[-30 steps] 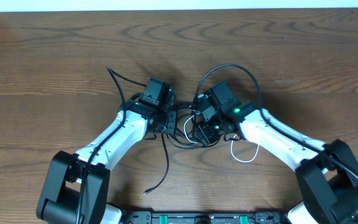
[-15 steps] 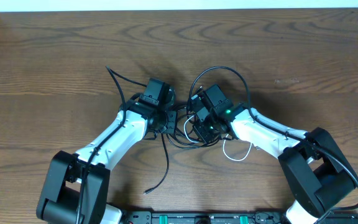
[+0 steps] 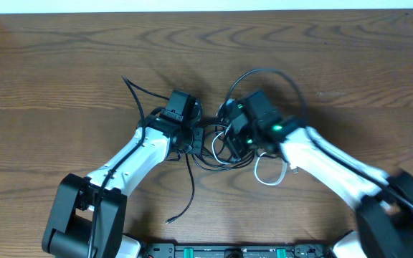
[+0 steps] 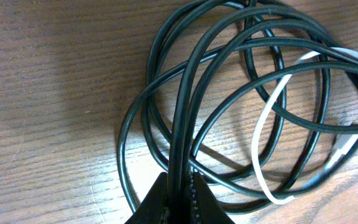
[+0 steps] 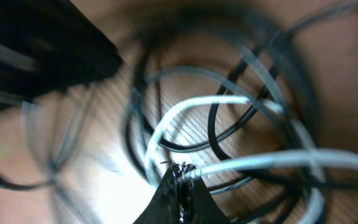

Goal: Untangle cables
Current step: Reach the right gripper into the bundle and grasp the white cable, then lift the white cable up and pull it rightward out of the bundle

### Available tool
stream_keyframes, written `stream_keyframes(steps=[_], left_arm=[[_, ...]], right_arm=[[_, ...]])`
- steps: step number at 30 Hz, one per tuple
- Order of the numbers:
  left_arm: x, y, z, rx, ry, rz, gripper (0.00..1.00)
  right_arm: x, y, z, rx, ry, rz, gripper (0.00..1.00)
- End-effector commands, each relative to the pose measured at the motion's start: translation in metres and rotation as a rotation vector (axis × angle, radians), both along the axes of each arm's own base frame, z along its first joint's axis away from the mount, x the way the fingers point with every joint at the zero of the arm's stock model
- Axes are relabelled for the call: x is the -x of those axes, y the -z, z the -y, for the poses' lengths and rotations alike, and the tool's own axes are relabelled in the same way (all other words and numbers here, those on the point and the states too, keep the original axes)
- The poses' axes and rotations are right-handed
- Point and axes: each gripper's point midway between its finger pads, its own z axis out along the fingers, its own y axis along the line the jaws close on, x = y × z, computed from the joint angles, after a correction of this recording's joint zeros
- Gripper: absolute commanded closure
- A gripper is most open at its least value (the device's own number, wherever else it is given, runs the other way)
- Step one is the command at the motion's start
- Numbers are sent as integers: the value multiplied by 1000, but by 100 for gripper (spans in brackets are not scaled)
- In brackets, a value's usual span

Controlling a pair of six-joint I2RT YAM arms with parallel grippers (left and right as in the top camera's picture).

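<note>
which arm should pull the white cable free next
Right, probably. The right gripper is shut on the white cable, whose loop trails out toward its own side. The left gripper is pinching black cables and can anchor them.

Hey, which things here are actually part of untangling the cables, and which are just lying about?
Part of the job:
black cables, in a tangle
white cable, looped through them
left gripper, shut on the black cables
right gripper, seemingly pinching the white cable, though that view is blurred

Not part of it:
table
arm wires, fixed to the robot
</note>
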Motion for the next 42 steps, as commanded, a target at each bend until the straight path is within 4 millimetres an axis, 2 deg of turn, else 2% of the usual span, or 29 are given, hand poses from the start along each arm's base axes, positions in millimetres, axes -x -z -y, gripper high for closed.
stream_keyframes(steps=[1, 4, 9, 15, 19, 26, 31, 33, 35, 38, 42], left_arm=[[5, 7, -3, -17, 8, -15, 93], [5, 7, -3, -17, 8, -16, 92], [5, 7, -3, -17, 8, -16, 93], [5, 7, -5, -24, 6, -13, 92], [3, 8, -9, -48, -3, -3, 93], [3, 9, -9, -49, -3, -3, 92], [3, 10, -10, -53, -5, 0, 92], [3, 10, -10, -54, -5, 0, 92], [3, 10, -10, -54, -5, 0, 92], [3, 10, -10, -54, -5, 0, 92], [3, 10, -10, -53, -5, 0, 92]], right_arm=[[-8, -77, 6, -185, 111, 54, 99], [-11, -118, 19, -274, 170, 99, 99], [-12, -175, 44, -396, 225, 192, 99], [-10, -251, 69, -560, 214, 402, 99], [-8, -294, 91, -639, 263, 532, 99], [-8, -344, 128, -697, 333, 733, 99], [-16, -377, 162, -763, 433, 841, 99], [-20, -385, 178, -757, 471, 893, 99], [-29, -383, 198, -729, 542, 914, 99], [-43, -366, 221, -681, 632, 873, 99], [-61, -323, 245, -617, 749, 726, 99]])
